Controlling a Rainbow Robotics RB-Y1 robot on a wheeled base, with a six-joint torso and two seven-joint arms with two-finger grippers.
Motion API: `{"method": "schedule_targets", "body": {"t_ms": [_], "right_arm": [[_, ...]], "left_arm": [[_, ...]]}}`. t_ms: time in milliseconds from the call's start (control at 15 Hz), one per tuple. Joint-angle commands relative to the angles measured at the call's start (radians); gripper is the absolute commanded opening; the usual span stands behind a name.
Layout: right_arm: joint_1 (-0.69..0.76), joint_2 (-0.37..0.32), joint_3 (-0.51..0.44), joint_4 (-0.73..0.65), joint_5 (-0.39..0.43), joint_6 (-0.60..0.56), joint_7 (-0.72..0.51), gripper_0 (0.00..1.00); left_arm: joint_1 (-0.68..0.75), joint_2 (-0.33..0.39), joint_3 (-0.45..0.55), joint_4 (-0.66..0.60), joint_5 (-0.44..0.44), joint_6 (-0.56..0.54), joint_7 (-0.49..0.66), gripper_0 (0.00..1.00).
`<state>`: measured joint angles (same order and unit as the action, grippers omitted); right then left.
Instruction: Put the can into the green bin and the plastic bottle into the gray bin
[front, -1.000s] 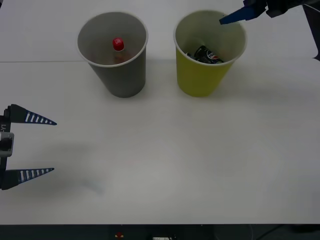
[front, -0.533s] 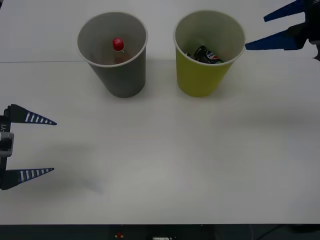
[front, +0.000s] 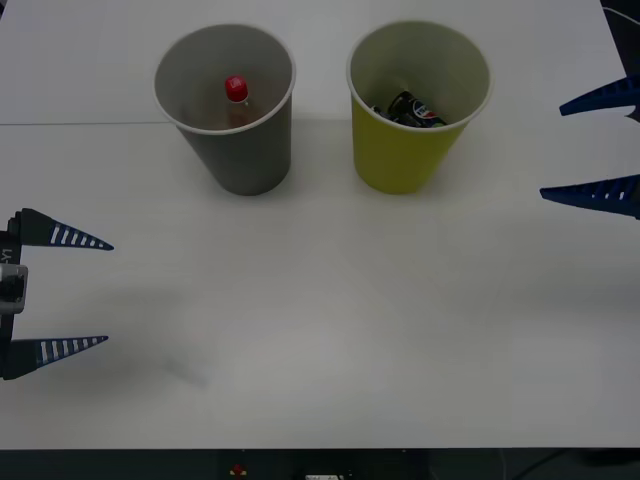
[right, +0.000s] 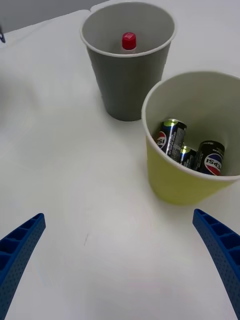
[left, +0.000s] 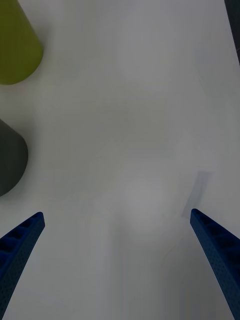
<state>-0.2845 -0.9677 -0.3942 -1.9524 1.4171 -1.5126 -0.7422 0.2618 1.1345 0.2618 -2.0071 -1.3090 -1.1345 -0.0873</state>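
Note:
The can (front: 416, 109) (right: 212, 159) is black with a red-and-blue logo and lies inside the green bin (front: 400, 160) (right: 172, 180), among other dark cans (right: 170, 137). In the gray bin (front: 245, 155) (right: 125, 85) stands the plastic bottle, of which I see the red cap (front: 236, 88) (right: 129, 41). My right gripper (front: 553, 150) (right: 119, 216) hangs open and empty at the table's right edge, to the right of the green bin. My left gripper (front: 108, 293) (left: 116, 214) stays open and empty at the left edge, well in front of the bins.
The two bins stand side by side at the back of the white table (front: 330, 300), gray on the left and green on the right. In the left wrist view the green bin (left: 15, 45) and the gray bin (left: 10, 155) show at the picture's edge.
My right gripper has drawn back from over the green bin's rim to the right edge of the table and nearer to me. The left arm, bins, can and bottle have not moved.

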Motion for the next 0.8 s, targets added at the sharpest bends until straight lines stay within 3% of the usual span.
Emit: {"method": "schedule_targets", "body": {"t_ms": [67, 800], "right_arm": [[0.102, 0.0, -0.048, 0.0, -0.05, 0.0, 0.13, 1.0], [0.528, 0.043, -0.224, 0.001, -0.133, 0.002, 0.589, 1.0]], "left_arm": [[0.0, 0.0, 0.0, 0.0, 0.0, 0.0, 0.0, 1.0], [0.0, 0.0, 0.0, 0.0, 0.0, 0.0, 0.0, 1.0]]}}
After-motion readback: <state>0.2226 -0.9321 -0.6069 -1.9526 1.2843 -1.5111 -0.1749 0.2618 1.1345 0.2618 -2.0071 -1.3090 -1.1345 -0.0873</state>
